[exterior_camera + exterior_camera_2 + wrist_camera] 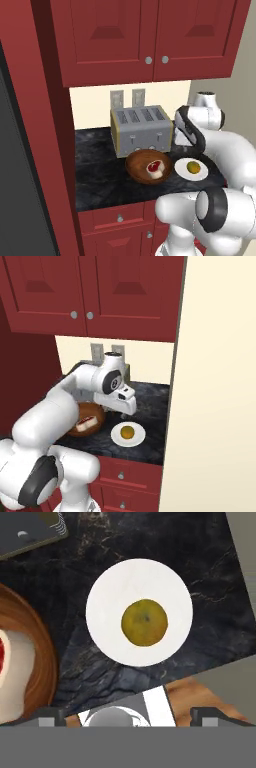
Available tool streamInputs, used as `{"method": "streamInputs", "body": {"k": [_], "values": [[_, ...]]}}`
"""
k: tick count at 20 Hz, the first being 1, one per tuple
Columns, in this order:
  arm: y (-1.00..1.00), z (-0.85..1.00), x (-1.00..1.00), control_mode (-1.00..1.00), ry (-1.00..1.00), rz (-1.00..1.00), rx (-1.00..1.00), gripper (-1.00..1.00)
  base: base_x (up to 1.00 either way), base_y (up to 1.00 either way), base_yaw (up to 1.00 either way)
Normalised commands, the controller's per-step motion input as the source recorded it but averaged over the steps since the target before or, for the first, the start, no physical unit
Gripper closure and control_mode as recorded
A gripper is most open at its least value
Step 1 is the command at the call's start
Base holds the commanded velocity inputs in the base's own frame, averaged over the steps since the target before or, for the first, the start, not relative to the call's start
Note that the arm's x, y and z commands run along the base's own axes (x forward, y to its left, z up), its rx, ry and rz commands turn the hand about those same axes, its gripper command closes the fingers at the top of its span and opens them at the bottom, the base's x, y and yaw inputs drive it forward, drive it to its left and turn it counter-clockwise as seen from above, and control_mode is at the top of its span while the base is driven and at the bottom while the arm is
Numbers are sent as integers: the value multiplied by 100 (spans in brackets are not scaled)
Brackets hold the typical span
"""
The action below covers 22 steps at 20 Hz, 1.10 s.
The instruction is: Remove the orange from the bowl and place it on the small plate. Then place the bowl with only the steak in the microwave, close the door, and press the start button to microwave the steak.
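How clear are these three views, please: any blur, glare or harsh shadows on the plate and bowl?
Hand view: small plate and orange evenly lit, slightly soft, no glare. Left base view: flat light, bowl and steak legible though coarse. Right base view: the arm hides part of the bowl; no strong shadows.

One orange, one small plate, one bowl and one steak — a single item of each. One toaster with four slots, two wall outlets, two upper cabinet doors — each with one knob.
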Motion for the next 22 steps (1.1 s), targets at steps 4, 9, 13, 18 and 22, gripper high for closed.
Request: {"method": "streamInputs", "body": {"k": [4,9,13,18,22], "values": [[100,26,-21,-100,1,7,-29,-100,0,0,0],[100,10,-3,-100,19,12,-19,-100,0,0,0],[100,7,0,-100,31,19,-4,-100,0,0,0],[100,0,0,-100,23,19,-4,-100,0,0,0],[71,-3,0,-100,-6,14,-9,-100,0,0,0]]}}
